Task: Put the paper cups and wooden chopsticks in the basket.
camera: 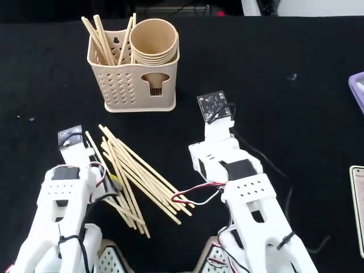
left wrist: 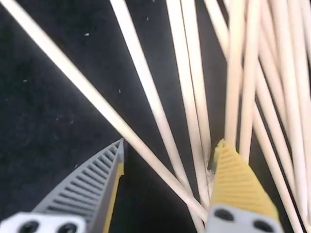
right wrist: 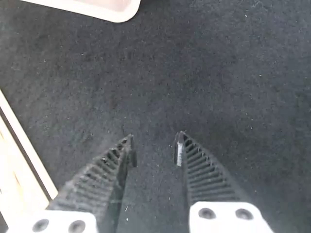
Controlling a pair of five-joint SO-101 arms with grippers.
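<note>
A beige perforated basket [camera: 132,85] stands at the back left of the black table. A stack of paper cups [camera: 154,41] sits in its right compartment, and several wooden chopsticks [camera: 105,40] stand in its left one. Many more chopsticks [camera: 139,179] lie fanned out on the cloth between the arms. My left arm [camera: 67,185] is bent down over the left edge of that pile. My left gripper [left wrist: 171,145] is open, its fingers straddling a few chopsticks [left wrist: 146,92]. My right gripper [right wrist: 155,140] hangs open over bare cloth with nothing between its fingers, right of the pile.
The right arm [camera: 230,168] stands right of the pile, a red and white cable trailing from it. A basket corner [right wrist: 104,8] lies ahead of the right gripper and several chopsticks [right wrist: 22,141] beside it. A purple object [camera: 358,85] and a flat item [camera: 358,193] lie at the right edge.
</note>
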